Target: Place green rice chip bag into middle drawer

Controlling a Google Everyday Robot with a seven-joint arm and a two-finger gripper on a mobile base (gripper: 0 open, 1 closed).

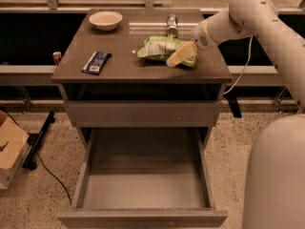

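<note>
The green rice chip bag lies on the brown cabinet top, right of centre. My gripper comes in from the right on the white arm and sits on the bag's right end, touching it. The middle drawer is pulled out wide below, and its grey floor is bare. Above it is a plain grey drawer front, closed.
A small dark-blue packet lies on the left of the top. A cream bowl stands at the back left and a metal can at the back, just behind the bag. A cardboard box is on the floor at left. My white body fills the lower right.
</note>
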